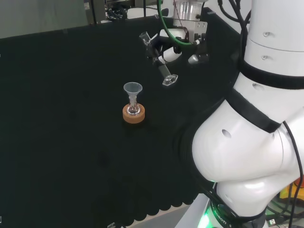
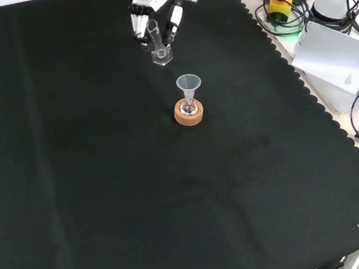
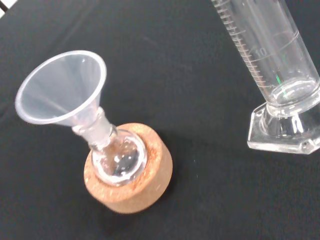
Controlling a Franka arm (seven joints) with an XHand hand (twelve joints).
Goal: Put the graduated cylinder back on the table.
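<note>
Front view: robot hand (image 2: 156, 8) holds graduated cylinder (image 2: 156, 43) near cloth's (image 2: 96, 183) far edge.

Item count: one graduated cylinder (image 3: 272, 75), one funnel (image 3: 65, 90), one flask (image 3: 117, 157), one cork ring (image 3: 132, 187).
</note>
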